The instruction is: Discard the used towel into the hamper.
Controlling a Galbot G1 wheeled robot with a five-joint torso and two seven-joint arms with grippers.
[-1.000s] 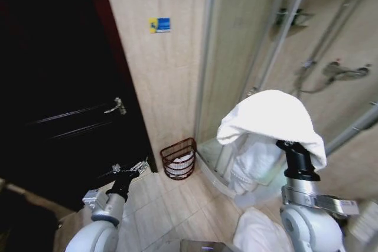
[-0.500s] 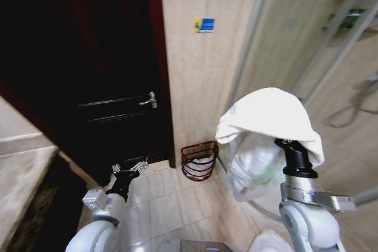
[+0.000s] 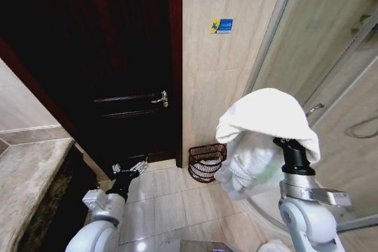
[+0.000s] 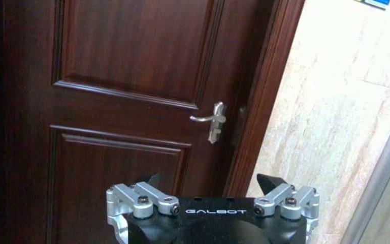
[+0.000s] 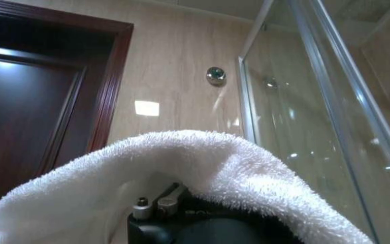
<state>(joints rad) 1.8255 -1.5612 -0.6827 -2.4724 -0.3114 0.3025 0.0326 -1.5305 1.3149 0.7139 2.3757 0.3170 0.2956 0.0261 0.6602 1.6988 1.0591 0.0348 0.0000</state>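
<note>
Head view shows the white towel (image 3: 267, 125) draped over the raised right claw (image 3: 287, 144); whether its fingers grip, I cannot tell. The hamper (image 3: 207, 162) stands on the floor by the wall, well apart. The left claw (image 3: 130, 168) hangs spread wide, holding nothing. Carrying is underway; dropping the towel remains.
</note>
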